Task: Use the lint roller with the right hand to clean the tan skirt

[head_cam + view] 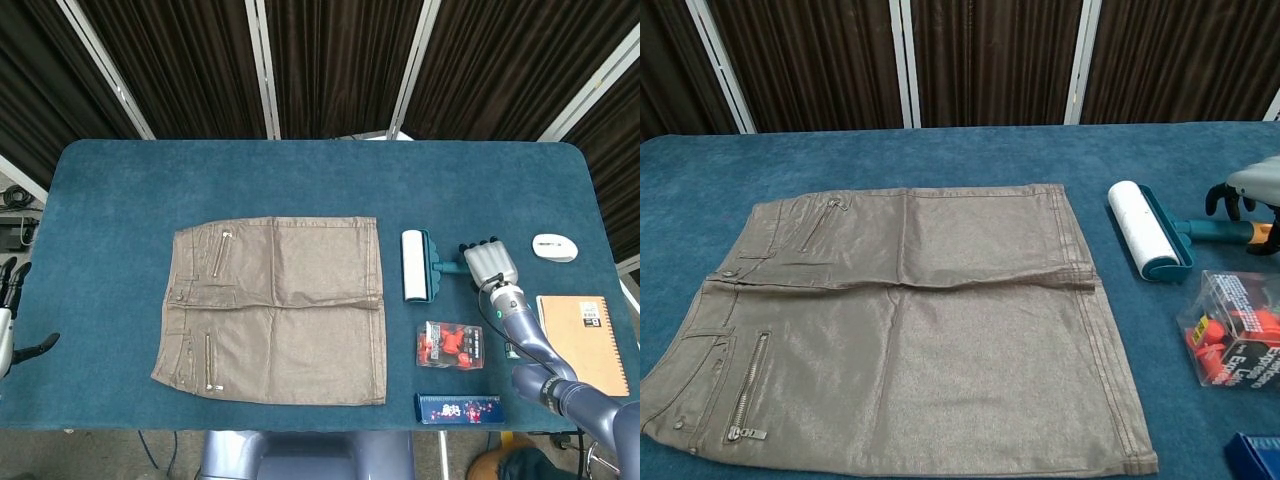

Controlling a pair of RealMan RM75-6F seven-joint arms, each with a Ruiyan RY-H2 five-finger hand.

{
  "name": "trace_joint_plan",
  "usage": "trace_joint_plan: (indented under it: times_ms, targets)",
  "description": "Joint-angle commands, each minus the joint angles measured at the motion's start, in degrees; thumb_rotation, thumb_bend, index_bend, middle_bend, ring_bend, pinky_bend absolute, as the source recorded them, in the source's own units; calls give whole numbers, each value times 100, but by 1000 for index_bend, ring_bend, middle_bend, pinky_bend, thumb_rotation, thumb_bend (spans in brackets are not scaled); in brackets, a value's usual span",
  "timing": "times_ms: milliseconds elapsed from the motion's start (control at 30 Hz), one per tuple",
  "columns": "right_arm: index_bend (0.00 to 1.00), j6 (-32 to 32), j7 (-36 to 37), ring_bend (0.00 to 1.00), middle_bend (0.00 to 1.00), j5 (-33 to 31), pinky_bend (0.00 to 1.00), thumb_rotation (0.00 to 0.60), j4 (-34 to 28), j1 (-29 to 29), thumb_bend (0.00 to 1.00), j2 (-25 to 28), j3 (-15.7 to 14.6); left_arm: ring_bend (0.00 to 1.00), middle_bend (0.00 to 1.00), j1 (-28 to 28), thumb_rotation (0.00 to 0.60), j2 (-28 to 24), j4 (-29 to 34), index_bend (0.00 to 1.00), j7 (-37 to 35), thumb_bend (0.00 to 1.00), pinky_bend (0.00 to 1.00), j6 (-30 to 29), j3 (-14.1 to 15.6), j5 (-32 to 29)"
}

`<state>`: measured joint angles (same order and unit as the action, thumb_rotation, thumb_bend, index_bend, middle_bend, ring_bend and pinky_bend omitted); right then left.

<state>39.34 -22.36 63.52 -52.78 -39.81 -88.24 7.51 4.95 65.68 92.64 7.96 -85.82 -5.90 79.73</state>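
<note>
Lying flat near the front edge of the table [120, 180], left of centre: tan skirt [275, 308], spread out, waistband toward the left edge, zips showing on that side.

Roller [416, 266]: on the cloth just beside the skirt's right hem, apart from it; white roll in a teal frame, teal handle pointing toward the right edge, orange tip visible in the chest view.

Right robot hand [489, 263]: set over the outer end of the roller handle, fingers curled down around it. Whether they actually grip the handle cannot be told; the chest view cuts the hand off at the frame edge.

Left robot hand [10, 318]: beyond the left edge of the table, at the frame edge, fingers apart, holding nothing.

Clear box [450, 345] with red contents: toward the front edge, just below the roller.
Blue box [458, 408]: at the front edge, right of the skirt.
Notebook [584, 341]: near the front right corner.
White mouse [554, 246]: near the right edge.
</note>
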Motion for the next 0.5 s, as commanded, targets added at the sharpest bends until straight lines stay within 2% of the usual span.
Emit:
trace_joint_plan:
  times_ms: [33,300,500]
  targets:
    - [261,-28,46,310,343,14,260,600,40,-2,216,-25,-26,0,0,0,600,-3,0,0,-4,0,0,1,2,-1]
    - [322,-5,312,337,369,237,298,600,145,-23,279,-103,-95,0,0,16,600,9,-19,0,7,0,0,32,-8,-45]
    - [478,180,563,428,506,541,349,600,319,-31,513,-207,-157,0,0,28,600,28,-38,0,16,0,0,60,-22,-95]
